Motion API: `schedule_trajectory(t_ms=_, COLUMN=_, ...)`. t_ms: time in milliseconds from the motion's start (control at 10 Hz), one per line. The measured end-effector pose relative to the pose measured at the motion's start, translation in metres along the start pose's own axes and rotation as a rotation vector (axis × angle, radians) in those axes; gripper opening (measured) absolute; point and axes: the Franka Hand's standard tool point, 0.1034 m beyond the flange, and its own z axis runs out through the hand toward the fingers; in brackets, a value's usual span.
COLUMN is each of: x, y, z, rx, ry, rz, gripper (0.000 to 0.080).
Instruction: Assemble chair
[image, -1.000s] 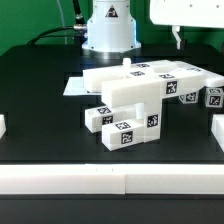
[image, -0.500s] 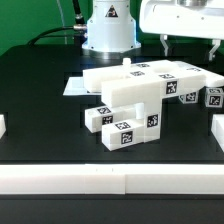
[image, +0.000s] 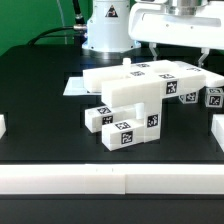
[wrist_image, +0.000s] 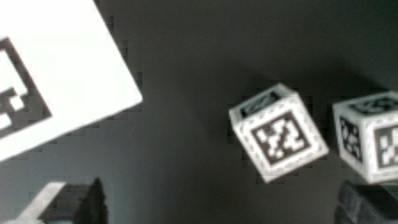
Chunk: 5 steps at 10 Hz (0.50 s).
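Note:
The partly joined chair (image: 128, 96) is a blocky white stack of tagged slabs and blocks in the middle of the black table. Small tagged cubes (image: 213, 97) lie at its end on the exterior view's right. My white gripper (image: 172, 48) hangs above and behind that end, touching nothing. In the wrist view two small cubes (wrist_image: 279, 132) (wrist_image: 368, 123) lie on the dark table below me, beside a large white tagged slab (wrist_image: 54, 85). My gripper (wrist_image: 217, 205) is open, with only bare table between its dark fingertips (wrist_image: 71, 200).
The marker board (image: 74, 87) lies flat behind the chair on the exterior view's left. A low white wall (image: 110, 180) runs along the table's front edge, with short white blocks at both sides (image: 2, 125) (image: 217, 130). The robot base (image: 108, 30) stands at the back.
The gripper has come down and toward the exterior view's left, from the top right corner to above the chair's right end. Its jaws have stayed open. The parts have not moved.

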Motion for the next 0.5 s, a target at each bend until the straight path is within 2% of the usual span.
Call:
schedule_trajectory(t_ms=400, x=0.034, y=-0.002, z=-0.006, rx=0.012, ry=0.033, rz=-0.043, gripper=0.0649)
schedule_trajectory(t_ms=500, x=0.034, y=-0.002, z=-0.006, rx=0.012, ry=0.033, rz=-0.042, gripper=0.0649)
